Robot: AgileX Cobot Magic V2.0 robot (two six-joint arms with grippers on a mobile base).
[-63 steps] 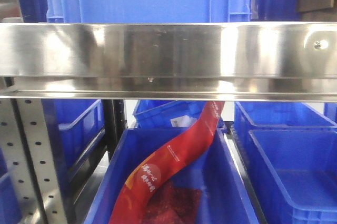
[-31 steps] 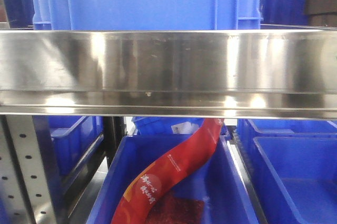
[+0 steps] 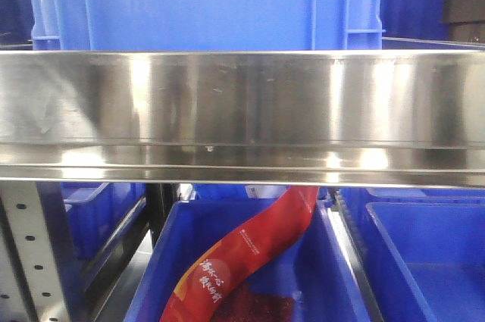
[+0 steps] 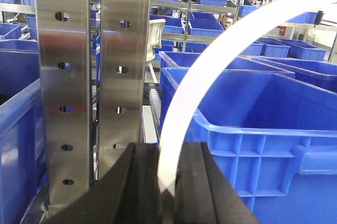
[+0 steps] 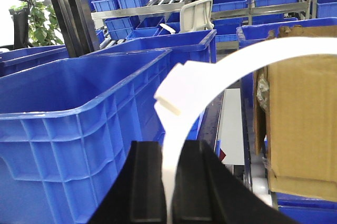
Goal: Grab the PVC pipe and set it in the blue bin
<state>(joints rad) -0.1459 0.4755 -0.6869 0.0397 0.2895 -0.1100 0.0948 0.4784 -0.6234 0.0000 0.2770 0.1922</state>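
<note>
The PVC pipe is a white, flexible length that arches up and to the right out of my left gripper, which is shut on its lower end. A large blue bin stands just right of that gripper. In the right wrist view the same kind of white pipe, with a blocky joint on it, rises from my right gripper, shut on it. Another blue bin sits close on the left there. Neither gripper shows in the front view.
A steel shelf rail spans the front view, with a blue bin above it and below it a bin holding a red bag. A perforated steel upright stands left of the left gripper. A cardboard box is at the right.
The front view has shifted upward: the steel rail sits lower in the frame, more of the upper bin shows, and less of the lower bin and red bag.
</note>
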